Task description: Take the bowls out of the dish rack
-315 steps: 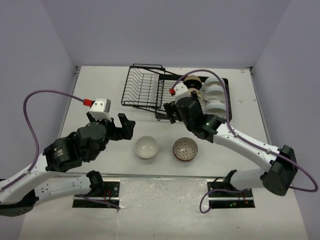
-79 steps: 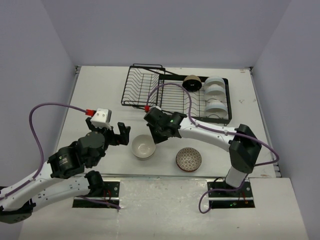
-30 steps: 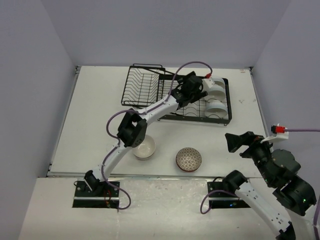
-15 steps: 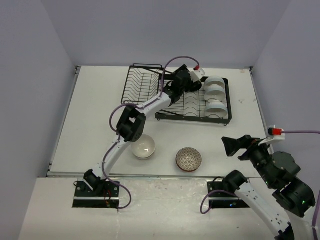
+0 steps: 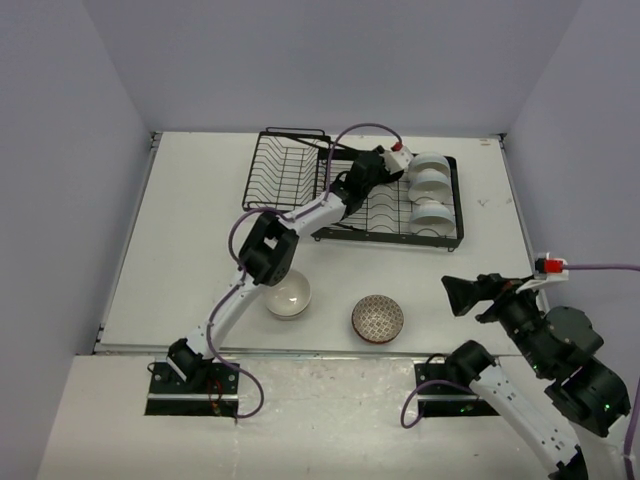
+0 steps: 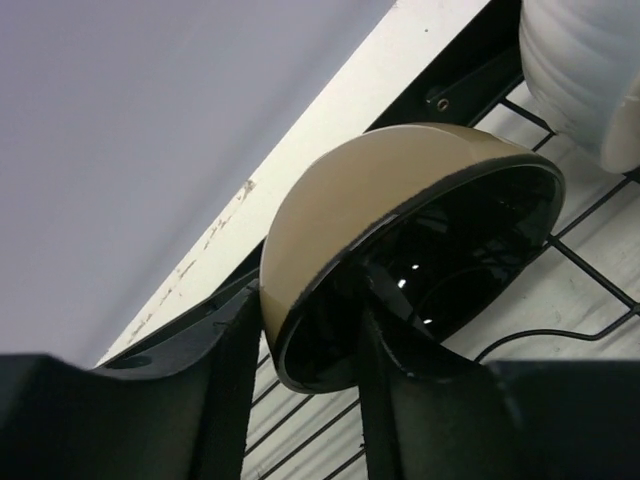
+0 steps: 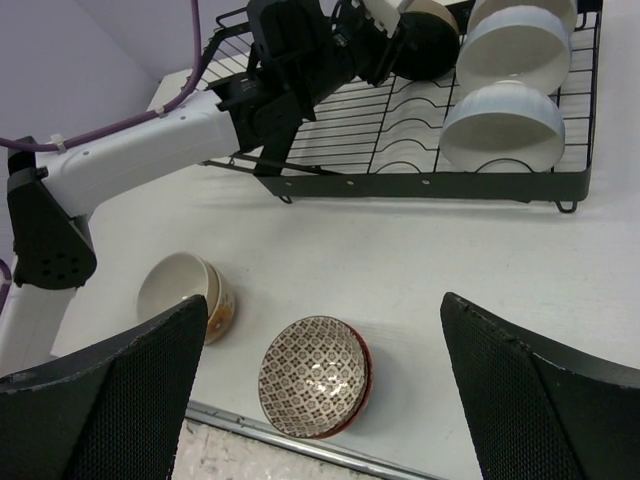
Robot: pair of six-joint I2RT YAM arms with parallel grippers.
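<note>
A beige bowl with a glossy black inside stands on edge in the black dish rack, at its far end. My left gripper is closing on its rim, one finger on the beige wall and the other inside. From the right wrist view the same bowl shows beside three white bowls standing in the tines. My right gripper hangs open with nothing in it, above the table's near right part.
Two bowls sit on the table near the front: a cream one and a brown net-patterned one. The rack's raised wire basket holds nothing. My left arm stretches over the cream bowl toward the rack.
My left gripper's jaws have narrowed from wide open onto the beige bowl's rim, and its wrist has moved far across and down to the rack. The right arm has moved away from the rack to the right.
</note>
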